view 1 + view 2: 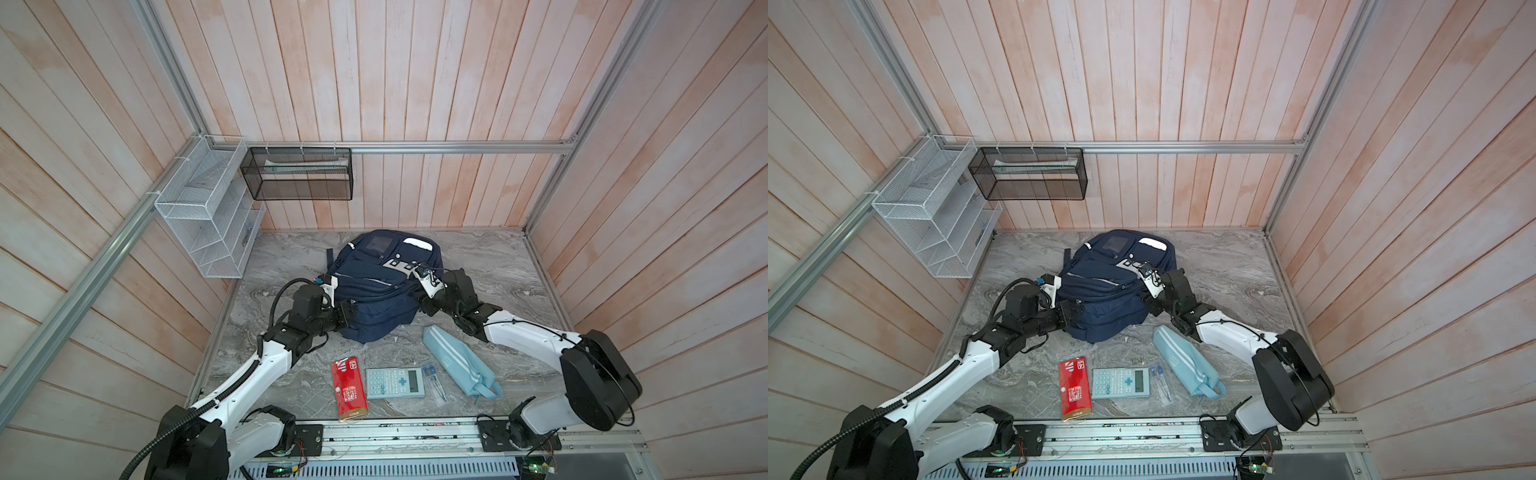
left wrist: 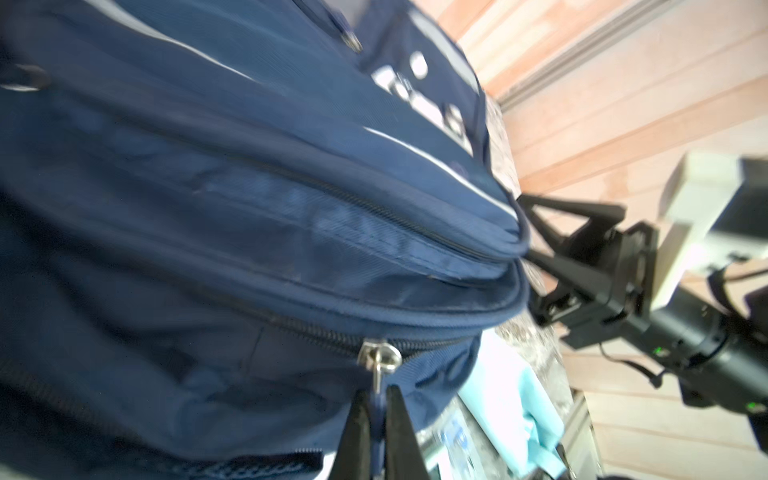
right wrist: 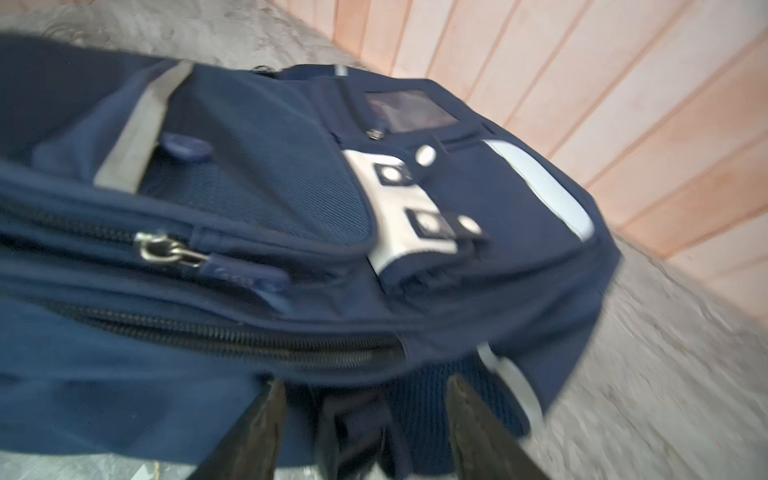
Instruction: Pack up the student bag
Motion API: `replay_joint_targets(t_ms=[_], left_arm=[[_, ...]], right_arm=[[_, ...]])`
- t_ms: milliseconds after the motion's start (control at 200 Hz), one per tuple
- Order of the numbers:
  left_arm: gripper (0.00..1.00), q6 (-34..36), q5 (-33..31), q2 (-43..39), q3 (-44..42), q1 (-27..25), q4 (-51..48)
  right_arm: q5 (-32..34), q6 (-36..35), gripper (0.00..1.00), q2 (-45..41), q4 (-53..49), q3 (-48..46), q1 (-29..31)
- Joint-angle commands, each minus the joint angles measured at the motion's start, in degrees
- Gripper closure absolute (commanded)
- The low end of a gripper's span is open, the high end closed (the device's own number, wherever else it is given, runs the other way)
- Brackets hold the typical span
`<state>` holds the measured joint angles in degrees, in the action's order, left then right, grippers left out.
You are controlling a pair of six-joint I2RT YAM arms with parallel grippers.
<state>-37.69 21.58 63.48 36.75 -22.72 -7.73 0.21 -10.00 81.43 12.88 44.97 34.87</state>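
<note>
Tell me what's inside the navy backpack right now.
No opening shows in any view, so the student bag hides its contents. Only its navy outer fabric shows; the left gripper is shut on one zipper pull.

1. Both top views are bright and evenly lit; the bag (image 1: 376, 291) throws only a soft shadow on the tabletop (image 1: 498, 266).
2. Planks (image 1: 415, 62) splay outward toward the edges from lens distortion.
3. Left wrist view: the bag is smeared by blur. The zipper pull (image 2: 379, 363) just off the left end effector (image 2: 378, 432) is sharpest, and the pouch (image 2: 511, 399) beside it glares pale blue.
4. Right wrist view: blurred throughout, with the right end effector (image 3: 365, 384) out of focus.
</note>
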Motion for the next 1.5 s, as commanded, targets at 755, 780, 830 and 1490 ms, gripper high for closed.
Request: replay_joint_targets(t_ms=[755, 780, 830, 1490], left_arm=[[1.00, -2.0, -4.2, 2.6, 0.4, -3.4, 2.8], [1.00, -1.5, -5.0, 2.6, 0.2, -2.3, 2.4], [1.00, 0.5, -8.6, 2.8, 0.2, -0.1, 0.8], [1.00, -0.3, -2.9, -4.5, -2.7, 5.7, -0.3]], right_arm=[[1.3, -13.2, 1.00, 11.0, -5.0, 7.3, 13.3], [1.1, -13.2, 1.00, 10.5, -5.0, 6.6, 12.9], [-0.1, -12.9, 1.00, 8.9, -5.1, 5.3, 11.8], [15.1, -3.6, 0.53, 6.5, 1.2, 4.2, 0.2]])
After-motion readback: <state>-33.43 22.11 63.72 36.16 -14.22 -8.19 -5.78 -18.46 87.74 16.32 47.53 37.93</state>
